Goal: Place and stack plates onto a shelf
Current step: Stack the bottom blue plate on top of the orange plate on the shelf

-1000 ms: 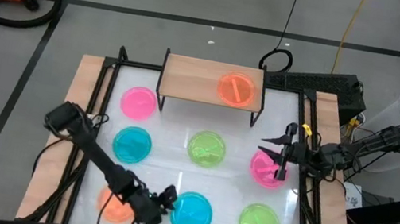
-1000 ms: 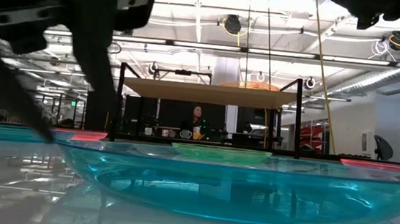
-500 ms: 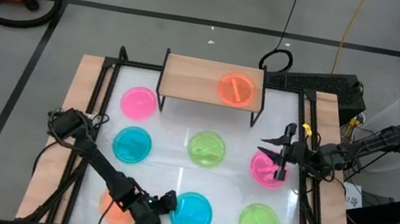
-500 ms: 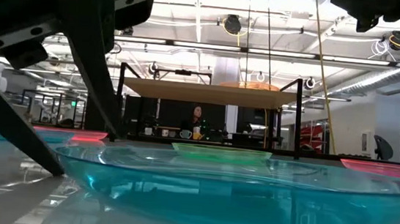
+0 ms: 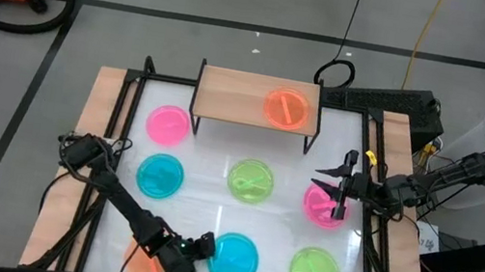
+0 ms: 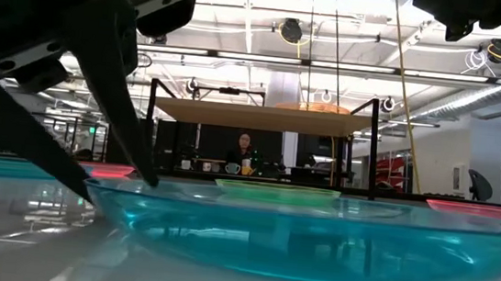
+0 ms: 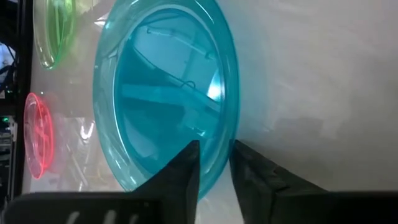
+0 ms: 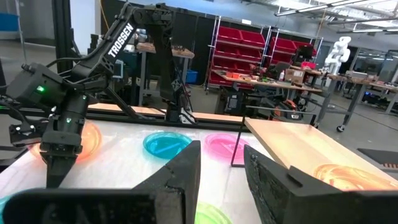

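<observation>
The left gripper (image 5: 203,246) is reaching low at the table's 6 o'clock edge, its fingers (image 7: 186,171) straddling the rim of a blue plate (image 5: 233,259) with a narrow gap, not clamped. The right gripper (image 5: 336,192) is hovering, parted, over a pink plate (image 5: 321,205) at 3 o'clock. The shelf (image 5: 255,99) is standing at 12 o'clock, carrying 1 orange plate (image 5: 287,107).

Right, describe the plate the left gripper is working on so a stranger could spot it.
On the white table, find the row nearest the front edge, farthest from the shelf. Its middle plate is the blue plate, with the left gripper straddling its rim. The other blue plate sits a row farther back, with no gripper near it.
</observation>
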`<action>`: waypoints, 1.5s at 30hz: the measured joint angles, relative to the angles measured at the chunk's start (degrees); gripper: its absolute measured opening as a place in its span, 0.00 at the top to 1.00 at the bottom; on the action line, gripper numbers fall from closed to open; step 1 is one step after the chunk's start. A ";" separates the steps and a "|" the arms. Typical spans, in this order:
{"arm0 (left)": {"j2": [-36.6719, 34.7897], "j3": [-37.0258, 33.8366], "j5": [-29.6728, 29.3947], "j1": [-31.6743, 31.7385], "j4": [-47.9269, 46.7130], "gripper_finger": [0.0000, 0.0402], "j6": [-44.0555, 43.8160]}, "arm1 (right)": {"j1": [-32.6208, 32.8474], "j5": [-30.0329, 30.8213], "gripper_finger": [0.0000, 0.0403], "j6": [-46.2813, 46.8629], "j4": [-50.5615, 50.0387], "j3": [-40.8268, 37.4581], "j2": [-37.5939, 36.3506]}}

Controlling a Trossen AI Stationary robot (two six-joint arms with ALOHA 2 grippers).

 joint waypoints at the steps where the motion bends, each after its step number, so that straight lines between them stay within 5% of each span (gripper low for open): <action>1: 0.01 -0.02 -0.03 0.03 0.00 0.80 0.01 | 0.00 0.00 0.74 0.00 0.00 0.00 0.00; 29: -3.05 -0.17 -3.60 -0.44 2.50 0.85 2.44 | -0.02 -0.02 0.74 0.00 -0.03 0.00 0.04; 35: -3.05 -0.15 -2.11 0.36 1.88 0.98 2.30 | -0.02 -0.02 0.74 0.00 -0.09 0.00 0.02; 45: -3.10 -0.13 -3.82 0.59 2.08 0.99 3.92 | -0.02 -0.02 0.74 0.00 -0.17 0.00 0.04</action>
